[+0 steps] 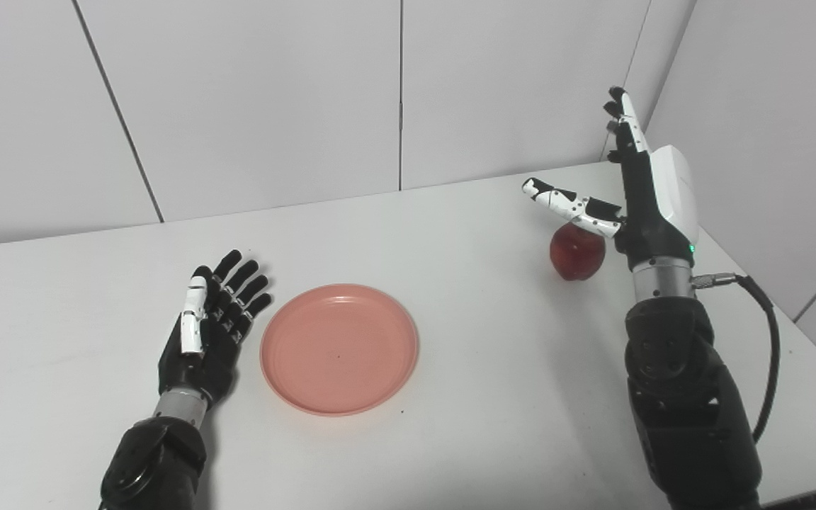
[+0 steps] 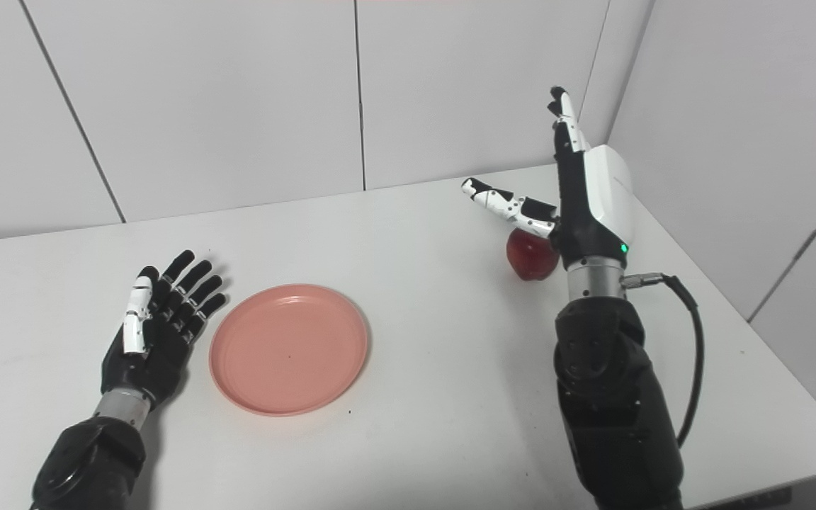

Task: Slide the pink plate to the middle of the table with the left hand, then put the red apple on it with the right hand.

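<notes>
A pink plate (image 1: 339,347) lies flat near the middle of the white table (image 1: 472,234), empty. My left hand (image 1: 211,326) rests open on the table just left of the plate, palm up, fingers spread, a small gap from the rim. A red apple (image 1: 576,253) stands on the table at the far right. My right hand (image 1: 635,180) is raised open above and beside the apple, fingers pointing up, thumb (image 1: 567,202) stretched out over the apple's top. It holds nothing. The same scene shows in the right eye view, with the plate (image 2: 289,348) and apple (image 2: 532,256).
White wall panels close the back and right side. The table's right edge (image 1: 790,333) runs close past my right arm, and a black cable (image 1: 769,333) loops off the right wrist.
</notes>
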Motion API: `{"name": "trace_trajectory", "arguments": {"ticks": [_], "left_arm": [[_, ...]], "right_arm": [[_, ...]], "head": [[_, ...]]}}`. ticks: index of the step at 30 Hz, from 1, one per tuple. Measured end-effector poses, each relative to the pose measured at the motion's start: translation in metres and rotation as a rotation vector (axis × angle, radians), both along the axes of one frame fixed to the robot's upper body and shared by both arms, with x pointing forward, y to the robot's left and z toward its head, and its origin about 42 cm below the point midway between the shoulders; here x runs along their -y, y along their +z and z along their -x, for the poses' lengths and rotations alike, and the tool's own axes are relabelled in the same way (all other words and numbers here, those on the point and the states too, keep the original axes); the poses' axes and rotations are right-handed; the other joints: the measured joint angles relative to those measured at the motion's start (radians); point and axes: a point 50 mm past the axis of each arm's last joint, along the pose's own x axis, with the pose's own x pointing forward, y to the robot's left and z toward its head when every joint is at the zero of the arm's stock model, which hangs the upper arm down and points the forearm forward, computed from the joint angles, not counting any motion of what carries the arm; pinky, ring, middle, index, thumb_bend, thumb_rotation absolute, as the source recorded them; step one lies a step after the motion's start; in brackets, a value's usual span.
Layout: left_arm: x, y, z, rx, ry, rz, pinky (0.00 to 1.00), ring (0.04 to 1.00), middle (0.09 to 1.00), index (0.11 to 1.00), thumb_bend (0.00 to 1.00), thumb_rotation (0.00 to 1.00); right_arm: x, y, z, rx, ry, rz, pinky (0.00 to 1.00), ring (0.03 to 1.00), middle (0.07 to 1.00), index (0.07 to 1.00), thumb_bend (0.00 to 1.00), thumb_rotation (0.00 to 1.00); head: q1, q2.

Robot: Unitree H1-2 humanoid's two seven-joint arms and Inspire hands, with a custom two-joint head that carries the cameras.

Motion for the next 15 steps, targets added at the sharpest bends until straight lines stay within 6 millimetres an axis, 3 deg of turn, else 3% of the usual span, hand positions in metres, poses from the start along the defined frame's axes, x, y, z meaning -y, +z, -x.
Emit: {"name": "trace_trajectory", "arguments": {"ticks": [5,15], "left_arm": [[-0.001,0.0,0.0,0.006,0.002,-0.001,0.86,0.869,0.882,0.877,0.36,1.0],[-0.004,-0.001,-0.001,0.005,0.001,0.014,0.87,0.873,0.886,0.88,0.37,1.0]], "right_arm": [[0.012,-0.009,0.004,-0.033,-0.041,0.003,0.76,0.875,0.93,0.969,0.96,0.49],[0.031,-0.022,0.001,-0.083,-0.107,0.052,0.74,0.872,0.92,0.983,1.0,0.53]], "head": [[-0.005,-0.002],[-0.011,0.003]]}}
